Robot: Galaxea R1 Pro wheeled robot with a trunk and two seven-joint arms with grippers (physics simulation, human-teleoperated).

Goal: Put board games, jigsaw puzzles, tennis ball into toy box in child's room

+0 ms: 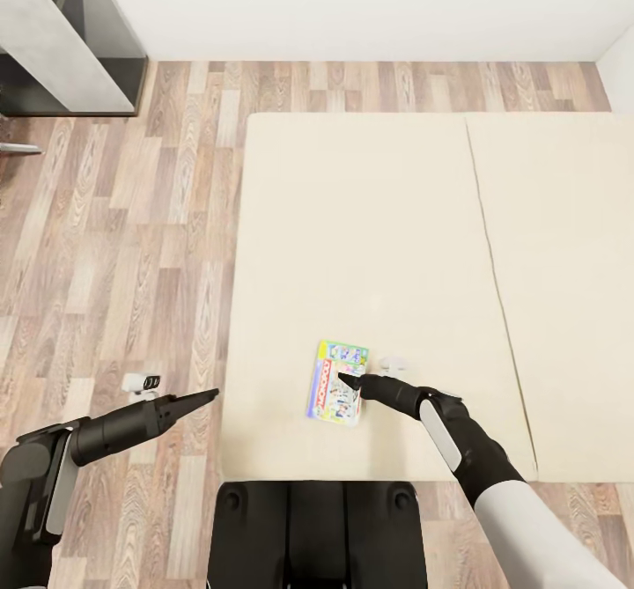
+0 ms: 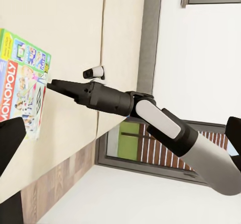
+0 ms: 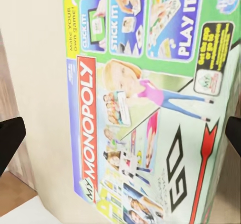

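Note:
One board game (image 1: 335, 383), a flat green-edged Monopoly box with a red banner (image 3: 145, 108), lies on the beige bed (image 1: 352, 219) near its front edge. My right gripper (image 1: 346, 379) hovers low over the box's right half and is open. Its fingertips (image 3: 10, 141) stand wide apart with the lid between them. The same box (image 2: 22, 83) appears in the left wrist view, with the right arm (image 2: 125, 101) reaching to it. Left of the bed, my left gripper (image 1: 210, 393) hangs over the floor, open, with nothing between its fingertips (image 2: 10, 138).
The small white object (image 1: 392, 364) just right of the game is my right wrist camera. The small white-and-black object (image 1: 141, 382) by the left arm is my left wrist camera. A grey cabinet (image 1: 70, 34) stands at the far left. My base (image 1: 313, 527) is at the bed's front edge.

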